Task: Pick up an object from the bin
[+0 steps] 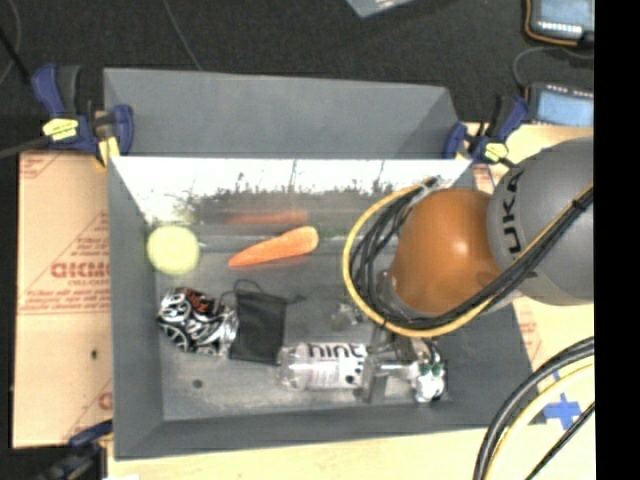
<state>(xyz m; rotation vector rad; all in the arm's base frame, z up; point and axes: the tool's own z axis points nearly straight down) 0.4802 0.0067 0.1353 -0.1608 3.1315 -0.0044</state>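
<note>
The orange wrist cover tops the hand beside a clear lettered bottle.

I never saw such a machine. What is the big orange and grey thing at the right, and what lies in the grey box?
That is a robot arm, reaching in from the right; the orange cover and black cables belong to it. The one camera looks down into a grey metal bin. The end effector sits low near the bin's lower right corner, at one end of a clear bottle. To the left lie a black pouch, a crumpled black-and-white packet, a yellow-green ball and an orange carrot. Whether it holds anything I cannot tell.
</note>
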